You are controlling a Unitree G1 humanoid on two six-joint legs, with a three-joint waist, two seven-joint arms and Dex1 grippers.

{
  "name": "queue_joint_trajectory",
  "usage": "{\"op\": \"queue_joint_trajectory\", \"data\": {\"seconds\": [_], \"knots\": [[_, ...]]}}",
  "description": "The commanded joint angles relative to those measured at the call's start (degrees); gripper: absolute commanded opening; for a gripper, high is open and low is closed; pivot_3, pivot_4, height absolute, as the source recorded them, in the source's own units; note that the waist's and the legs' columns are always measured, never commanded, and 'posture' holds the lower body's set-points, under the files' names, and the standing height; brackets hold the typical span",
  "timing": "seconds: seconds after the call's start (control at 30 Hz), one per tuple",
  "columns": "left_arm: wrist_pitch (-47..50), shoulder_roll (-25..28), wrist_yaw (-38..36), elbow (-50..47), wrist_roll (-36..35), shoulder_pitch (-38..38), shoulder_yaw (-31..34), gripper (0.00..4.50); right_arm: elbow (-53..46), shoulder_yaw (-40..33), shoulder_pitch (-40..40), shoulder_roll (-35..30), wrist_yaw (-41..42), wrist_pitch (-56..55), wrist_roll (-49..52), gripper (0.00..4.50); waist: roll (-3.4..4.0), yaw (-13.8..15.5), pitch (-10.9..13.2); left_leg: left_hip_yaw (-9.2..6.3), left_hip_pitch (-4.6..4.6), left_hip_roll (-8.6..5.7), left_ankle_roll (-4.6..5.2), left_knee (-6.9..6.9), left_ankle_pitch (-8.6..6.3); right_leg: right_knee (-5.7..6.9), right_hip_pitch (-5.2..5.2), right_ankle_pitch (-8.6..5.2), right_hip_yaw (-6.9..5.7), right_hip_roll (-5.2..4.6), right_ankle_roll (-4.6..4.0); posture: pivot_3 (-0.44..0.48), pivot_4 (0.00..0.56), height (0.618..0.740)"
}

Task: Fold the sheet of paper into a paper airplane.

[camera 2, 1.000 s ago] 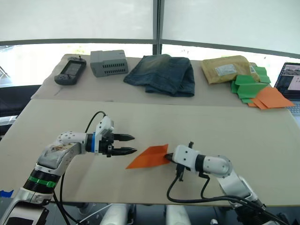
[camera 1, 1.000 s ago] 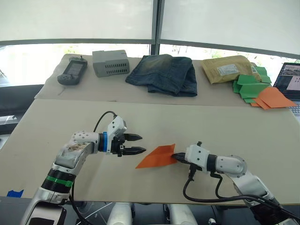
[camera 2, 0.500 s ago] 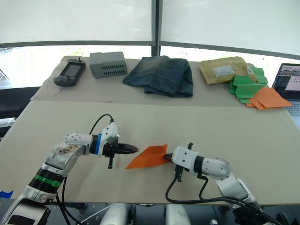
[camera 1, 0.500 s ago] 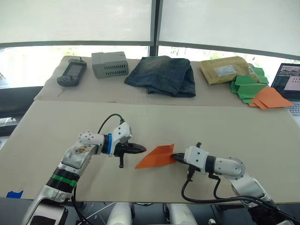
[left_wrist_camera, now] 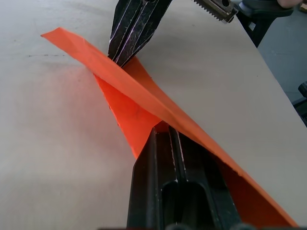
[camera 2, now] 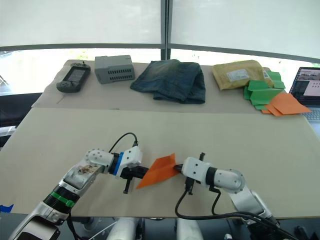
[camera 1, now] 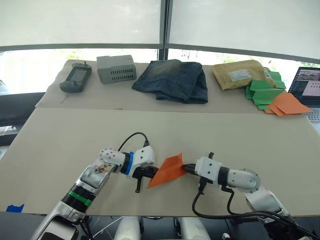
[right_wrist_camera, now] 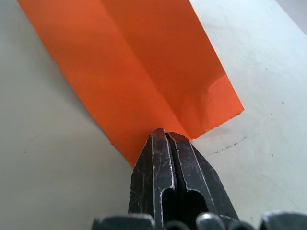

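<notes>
The left tool (camera 1: 150,173) has its two black fingers pressed together, touching the pointed end of the paper airplane (camera 1: 169,170). The airplane sits between the two tools, just above the counter (camera 1: 225,135). The right tool (camera 1: 187,168) is at the airplane's other end, and its fingers are squeezed tight on the back of the fold.

What could go wrong? Only the right tool holds the thin piece of paper. If the left tool snags it, it may rip. If the tools push together or twist, the flaps may bend or the folds may open up. If the right tool lets go too soon, the airplane may droop and slip out.

Counting: one orange airplane, two tools. Far beyond the tools lie one dark handheld gadget (camera 1: 76,78), one grey box (camera 1: 116,68), one pair of folded jeans (camera 1: 174,80), one brown padded envelope (camera 1: 241,74), a pile of green paper shapes (camera 1: 263,92) and some paler orange pieces (camera 1: 289,104). I cannot count those piles.
</notes>
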Motion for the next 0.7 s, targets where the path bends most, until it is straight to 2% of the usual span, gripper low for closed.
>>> {"op": "queue_joint_trajectory", "data": {"seconds": [0.03,0.2,0.33,0.5,0.6,0.7], "knots": [[-1.5,1.0,0.4,1.4,0.2,-1.7,2.8,0.02,0.9,2.6,1.5,-0.2,1.4,1.9,-1.8,0.0,0.0,0.0,0.0,0.0,0.0,0.01,0.0,0.0,0.0,0.0,-0.01,0.0,-0.01,0.01,0.0,0.0,0.15,0.722],[0.5,2.9,2.3,1.7,-3.6,-4.0,10.5,0.02,1.4,2.9,0.7,-0.3,1.9,2.1,-1.9,0.0,0.0,0.0,0.0,-0.03,-0.01,0.04,0.0,-0.01,0.0,0.02,-0.05,0.0,-0.03,0.02,0.0,0.0,0.15,0.722],[4.2,4.0,0.0,-6.0,-9.8,-2.0,13.7,0.02,2.2,3.6,-0.1,0.1,2.2,2.6,-2.4,0.0,-0.02,0.0,0.0,-0.01,-0.01,0.14,0.0,-0.03,0.0,-0.02,-0.02,-0.01,-0.03,-0.02,-0.01,0.0,0.15,0.722],[12.0,9.2,-4.7,-17.1,-14.4,3.3,10.9,0.02,2.2,4.6,-0.7,0.2,2.1,4.2,-2.7,0.0,-0.02,-0.4,0.0,0.02,0.02,0.27,-0.02,-0.06,-0.01,-0.03,-0.04,-0.01,-0.01,0.03,-0.02,0.0,0.15,0.722],[12.3,11.5,-5.4,-19.5,-12.7,5.4,8.2,0.02,2.0,4.5,-0.9,0.1,1.9,4.8,-2.8,0.0,-0.02,-0.3,0.0,0.03,0.19,0.34,-0.03,-0.18,-0.02,-0.01,0.0,-0.08,-0.02,0.07,-0.14,0.0,0.15,0.722],[5.1,9.3,-1.1,-14.2,-4.3,6.9,3.8,0.02,1.3,4.2,-1.1,0.0,2.0,5.3,-2.6,0.0,0.0,-0.1,0.0,0.02,0.24,0.39,-0.04,-0.18,-0.02,-0.01,0.01,-0.11,-0.05,0.09,-0.2,0.0,0.15,0.722]]}}
